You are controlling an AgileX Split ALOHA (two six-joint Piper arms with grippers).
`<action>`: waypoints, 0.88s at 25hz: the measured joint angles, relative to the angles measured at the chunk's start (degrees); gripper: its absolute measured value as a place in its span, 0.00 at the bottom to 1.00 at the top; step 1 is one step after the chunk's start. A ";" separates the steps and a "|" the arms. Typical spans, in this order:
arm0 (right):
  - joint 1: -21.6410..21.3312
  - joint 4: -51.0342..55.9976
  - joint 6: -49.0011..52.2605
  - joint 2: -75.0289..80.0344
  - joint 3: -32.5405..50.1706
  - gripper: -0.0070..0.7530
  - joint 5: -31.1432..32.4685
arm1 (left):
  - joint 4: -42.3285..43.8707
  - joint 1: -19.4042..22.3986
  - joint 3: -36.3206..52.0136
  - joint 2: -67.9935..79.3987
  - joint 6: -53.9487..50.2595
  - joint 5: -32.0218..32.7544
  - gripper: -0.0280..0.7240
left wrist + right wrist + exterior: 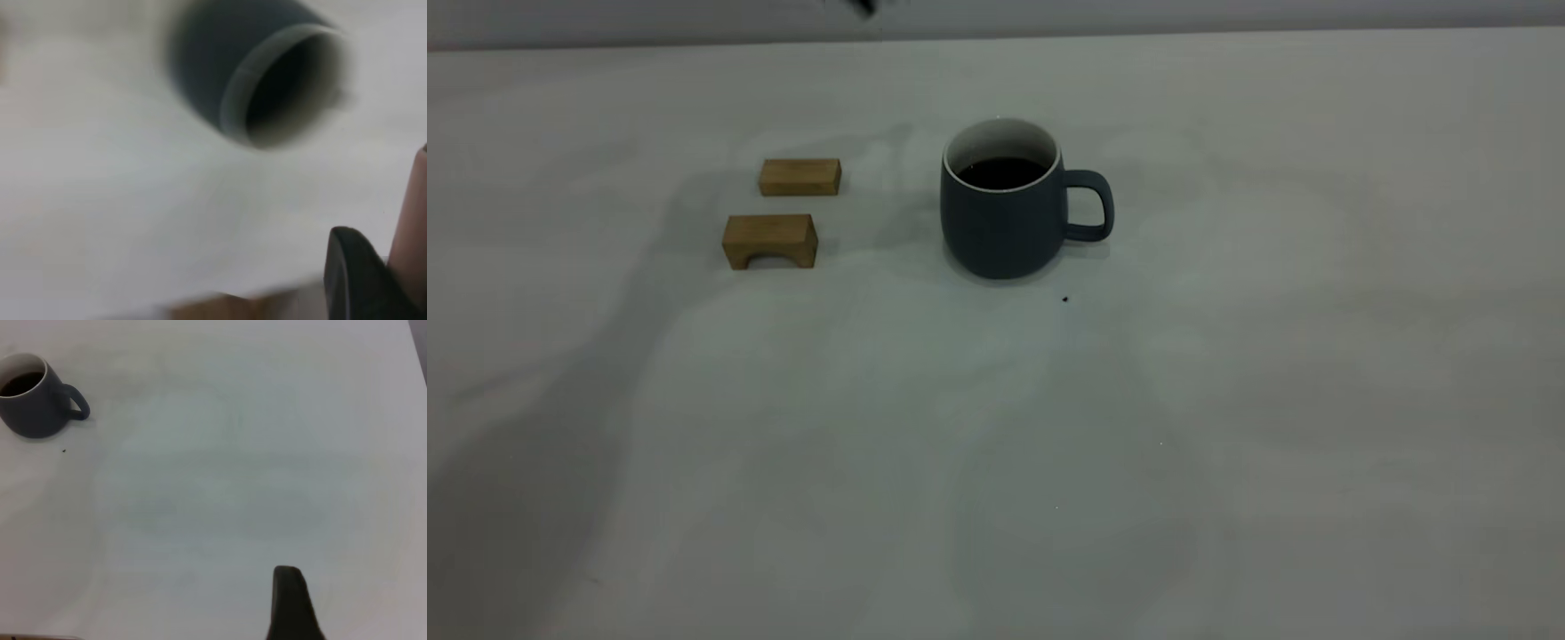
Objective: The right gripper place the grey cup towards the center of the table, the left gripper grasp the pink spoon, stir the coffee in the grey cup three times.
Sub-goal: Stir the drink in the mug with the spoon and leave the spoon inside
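One grey cup (1003, 222) is being viewed upright at table centre, handle pointing right; the left gripper (373, 280), nearer above it, is holding something pale pink, its grip not discernible.

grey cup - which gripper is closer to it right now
Left. In its wrist view the grey cup looms large just beyond the left gripper. In the right wrist view it sits small and far from the right gripper.

No readable text, labels or numbers.
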 joint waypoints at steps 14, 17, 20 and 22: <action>0.00 -0.04 -0.07 0.00 0.00 0.71 0.00 | -19.19 -1.27 -0.17 0.89 -75.40 -1.11 0.23; 0.00 -0.04 -0.07 0.00 0.00 0.71 0.00 | -19.69 -2.59 -0.17 1.40 -77.15 -5.47 0.23; 0.00 -0.04 -0.07 0.00 0.00 0.71 0.00 | -21.77 -3.94 -0.17 2.70 -77.32 -9.82 0.23; 0.00 -0.04 -0.07 0.00 0.00 0.71 0.00 | -24.83 -4.46 -0.17 3.92 -75.82 -11.41 0.23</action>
